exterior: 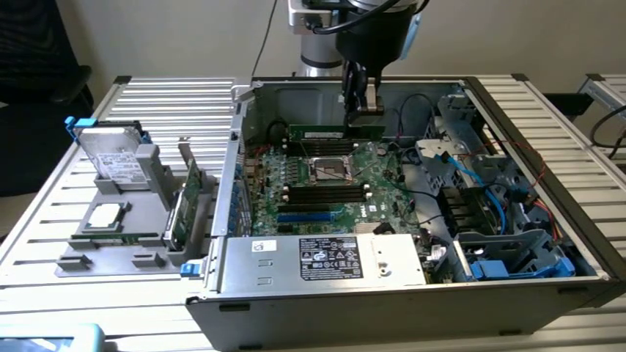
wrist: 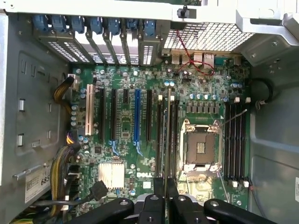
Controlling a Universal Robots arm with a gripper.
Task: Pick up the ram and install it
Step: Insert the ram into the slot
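Black pincer (wrist: 167, 192), closed narrowly on the ram (wrist: 167, 126), grips it edge-on between its fingertips, lined up along the black memory slots (wrist: 174, 133) just beside the CPU socket (wrist: 201, 147) on the motherboard (wrist: 145, 163).

Silver-and-black arm (exterior: 316, 53) with a matt black gripper (exterior: 362, 110)
The arm's link is a smooth silver-grey tube with a darker ring band, and it meets a bulky, rounded black wrist housing (exterior: 380, 29). A thin black cable (exterior: 329, 28) curves beside the housing, under a white boxy fitting (exterior: 305, 10). In the wrist view, the gripper's slim black fingers (wrist: 153, 210) are flanked by rounded, glossy black linkage bars (wrist: 114, 208) with recessed round pivots.
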